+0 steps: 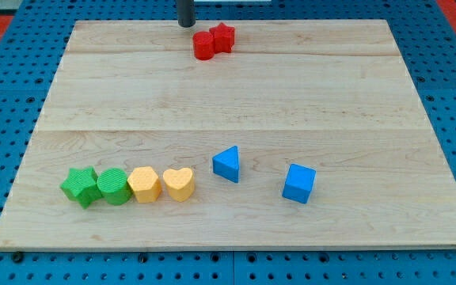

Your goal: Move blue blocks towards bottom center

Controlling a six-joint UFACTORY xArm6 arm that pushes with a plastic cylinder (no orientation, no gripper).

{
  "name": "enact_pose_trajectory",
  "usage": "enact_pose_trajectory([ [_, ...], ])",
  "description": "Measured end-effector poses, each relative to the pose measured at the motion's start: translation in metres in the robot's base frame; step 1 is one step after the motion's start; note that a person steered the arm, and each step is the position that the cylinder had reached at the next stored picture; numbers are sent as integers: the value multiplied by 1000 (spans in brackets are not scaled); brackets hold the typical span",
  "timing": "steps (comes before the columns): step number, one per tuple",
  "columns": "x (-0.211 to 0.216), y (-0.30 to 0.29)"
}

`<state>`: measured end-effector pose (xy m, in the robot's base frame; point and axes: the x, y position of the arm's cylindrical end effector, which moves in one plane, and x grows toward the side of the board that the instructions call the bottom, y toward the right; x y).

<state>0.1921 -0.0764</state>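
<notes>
Our tip (pixel 186 24) sits at the top edge of the surface (pixel 228 87), a little left of centre, touching none of the blocks. Our end effector is a plain rod with nothing to open or close, and it holds nothing. Just to its right, near the same edge, lie two red blocks touching each other: a red cylinder (pixel 203 46) and a red star (pixel 223 37).

The task's blocks are far from us. The blue triangle (pixel 226 164) lies close to the bottom edge, about at its centre. The blue cube (pixel 299 184) lies to its right, also low on the surface but apart from the triangle and off centre toward the bottom right corner.

Along the bottom edge toward the bottom left corner runs a row of four touching blocks: a green star (pixel 80 187), a green cylinder (pixel 113 187), a yellow hexagon-like block (pixel 144 184) and a yellow heart (pixel 179 184). The heart stands near the triangle but apart from it.

We judge the task to be in its approach step, with no push under way. The triangle already looks roughly placed, so the cube seems the block to deal with. The next move calls for travelling down the surface, clear of the red pair, to come round to the right of the cube, then pushing it leftward and slightly downward without knocking the triangle into the yellow heart.
</notes>
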Motion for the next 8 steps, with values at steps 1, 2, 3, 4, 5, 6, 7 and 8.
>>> enact_pose_trajectory([
  [1,1,-15],
  [2,42,-57],
  [3,103,-63],
  [4,175,-15],
  [5,248,72],
  [6,289,140],
  [7,319,136],
  [8,289,121],
])
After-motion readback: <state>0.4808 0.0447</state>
